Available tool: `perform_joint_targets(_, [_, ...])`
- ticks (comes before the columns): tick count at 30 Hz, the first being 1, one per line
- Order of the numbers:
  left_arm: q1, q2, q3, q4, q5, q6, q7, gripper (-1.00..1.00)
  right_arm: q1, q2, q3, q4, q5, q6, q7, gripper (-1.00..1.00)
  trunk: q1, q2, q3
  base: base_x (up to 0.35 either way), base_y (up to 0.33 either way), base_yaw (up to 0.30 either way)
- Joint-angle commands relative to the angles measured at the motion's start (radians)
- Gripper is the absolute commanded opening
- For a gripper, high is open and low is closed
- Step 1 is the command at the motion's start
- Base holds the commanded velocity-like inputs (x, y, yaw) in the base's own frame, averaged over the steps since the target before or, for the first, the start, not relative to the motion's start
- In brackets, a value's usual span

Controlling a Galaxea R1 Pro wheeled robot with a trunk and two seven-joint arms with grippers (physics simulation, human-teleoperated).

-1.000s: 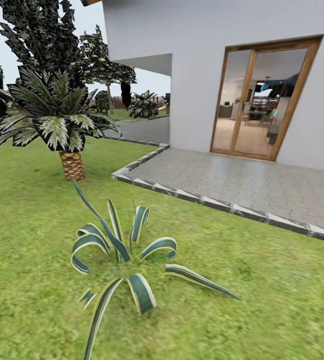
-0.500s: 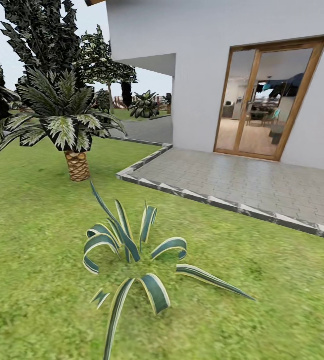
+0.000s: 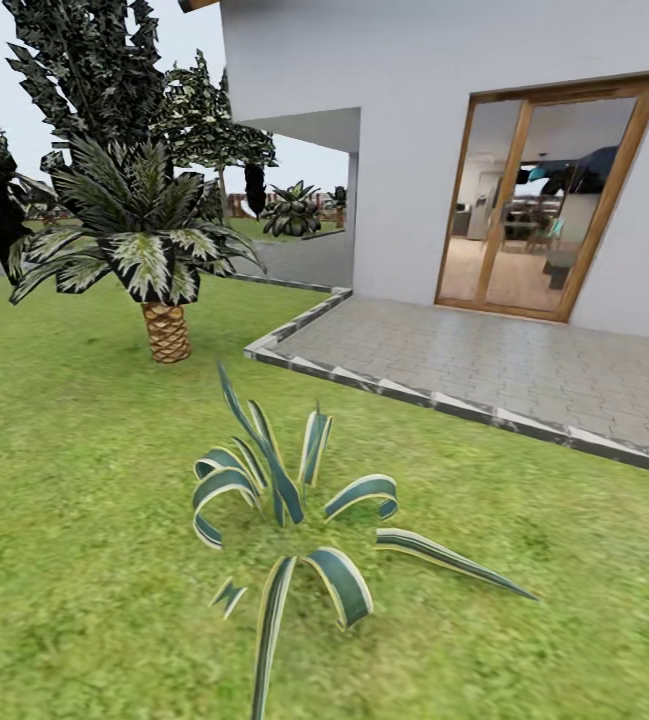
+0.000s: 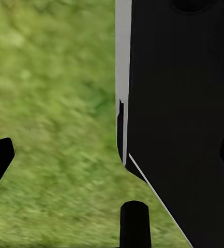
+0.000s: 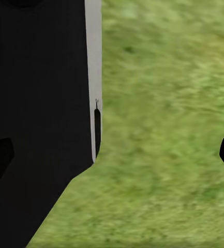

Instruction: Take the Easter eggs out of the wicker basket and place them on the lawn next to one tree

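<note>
A striped spiky plant [image 3: 294, 520] grows on the lawn [image 3: 64, 480] beside a paved patio [image 3: 504, 365]; both grippers' finger spread cannot be told.

1. Lawn [image 3: 74, 450]: mottled green grass, fills the foreground & left of the head view; also seen under both wrist cams.
2. On it: striped agave-type plant [image 3: 294, 510], front-centre, leaves curling out.
3. Short palm [image 3: 154, 260] w/ scaly trunk, further back, left.
4. Grey paved patio [image 3: 524, 370] borders the grass at right, kerb edge between.
</note>
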Motion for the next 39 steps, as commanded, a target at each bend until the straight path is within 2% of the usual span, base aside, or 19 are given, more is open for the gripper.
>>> perform_joint_targets(1, [0.001, 0.0, 0.0, -0.002, 0.001, 0.001, -0.001, 1.0, -0.001, 0.0, 0.001, 0.002, 0.0, 0.0, -0.001, 1.0, 0.0, 0.0, -0.001, 0.0, 0.104, 0.0])
perform_joint_targets(6, [0.001, 0.0, 0.001, -0.002, 0.001, 0.001, -0.001, 1.0, -0.001, 0.001, 0.001, 0.002, 0.001, 0.0, -0.001, 1.0, 0.0, 0.0, -0.001, 0.0, 0.097, 0.0])
perform_joint_targets(18, [0.001, 0.0, 0.001, -0.002, 0.0, 0.001, 0.0, 1.0, -0.001, 0.0, 0.001, 0.002, 0.001, 0.0, -0.001, 1.0, 0.0, 0.0, -0.001, 0.0, 0.283, 0.0])
perform_joint_targets(26, [0.001, -0.001, 0.002, -0.003, 0.002, 0.001, 0.0, 1.0, -0.001, 0.0, 0.001, 0.002, 0.001, 0.0, -0.001, 1.0, 0.0, 0.0, -0.001, 0.0, 0.031, -0.007])
perform_joint_targets(35, [0.001, -0.001, 0.002, -0.002, 0.0, 0.001, 0.0, 1.0, -0.001, 0.0, 0.001, 0.002, 0.0, 0.0, -0.001, 1.0, 0.0, 0.0, -0.002, 0.0, 0.001, -0.251])
perform_joint_targets(39, [0.001, -0.001, 0.001, -0.002, 0.0, 0.002, -0.001, 1.0, -0.001, 0.0, 0.001, 0.002, 0.0, 0.0, -0.002, 1.0, 0.0, 0.0, -0.003, 0.0, 0.125, -0.064])
